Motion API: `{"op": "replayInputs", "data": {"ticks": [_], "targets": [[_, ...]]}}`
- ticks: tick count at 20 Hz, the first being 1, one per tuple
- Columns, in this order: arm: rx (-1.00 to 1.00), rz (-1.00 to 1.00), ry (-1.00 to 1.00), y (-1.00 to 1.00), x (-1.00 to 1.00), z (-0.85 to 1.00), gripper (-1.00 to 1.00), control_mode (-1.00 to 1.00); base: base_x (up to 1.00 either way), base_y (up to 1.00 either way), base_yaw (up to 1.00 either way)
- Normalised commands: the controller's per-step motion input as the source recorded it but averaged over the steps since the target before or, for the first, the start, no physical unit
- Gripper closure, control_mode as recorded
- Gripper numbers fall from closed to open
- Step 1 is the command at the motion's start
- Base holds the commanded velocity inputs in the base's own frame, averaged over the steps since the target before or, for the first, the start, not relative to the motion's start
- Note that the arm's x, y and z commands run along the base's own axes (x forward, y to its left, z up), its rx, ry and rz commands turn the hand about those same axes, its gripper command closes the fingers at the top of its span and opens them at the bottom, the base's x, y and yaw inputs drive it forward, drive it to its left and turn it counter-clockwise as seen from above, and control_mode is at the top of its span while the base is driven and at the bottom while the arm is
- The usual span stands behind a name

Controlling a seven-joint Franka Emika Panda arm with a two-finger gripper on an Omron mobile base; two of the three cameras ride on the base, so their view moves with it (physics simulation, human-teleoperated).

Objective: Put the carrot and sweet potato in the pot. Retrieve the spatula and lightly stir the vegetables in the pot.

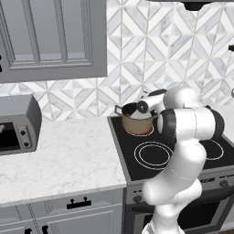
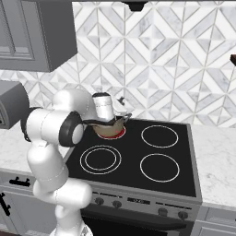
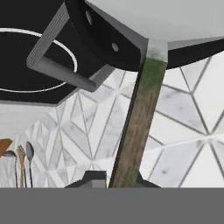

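My pincer (image 3: 114, 183) is closed tight on the handle of the spatula (image 3: 139, 118), which in my hand view runs as a straight mottled green-brown bar from between my finger tips up to a pale grey blade at the top of the picture. Just beside that handle is the pot (image 1: 136, 119), seen from very close: its dark wall with two small rivets and one grey loop handle fill the upper left of the hand view, over the black stove top with a white burner ring. From the left base view the tan pot stands on the far left burner of the stove (image 1: 151, 157), on a glowing red ring, and my white wrist hangs right at its right rim. From the right base view my hand is over the opening of the pot (image 2: 115, 125), whose dark rim and one side handle stick out to the right of it. I cannot tell whether the carrot and the sweet potato lie inside, as the pot's interior is hidden by my hand. At the lower left of the hand view some ladles and wooden spoons (image 3: 19, 164) hang against the patterned tile wall (image 2: 161, 55). A grey toaster oven (image 1: 18, 123) sits on the marble counter (image 1: 68, 160) well to the left of the stove.
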Motion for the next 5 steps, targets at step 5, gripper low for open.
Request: {"op": "replayInputs", "data": {"ticks": [5], "targets": [[-0.07,0.00,0.00,0.63,0.15,0.00,1.00,-1.00,0.00,0.00,0.00]]}}
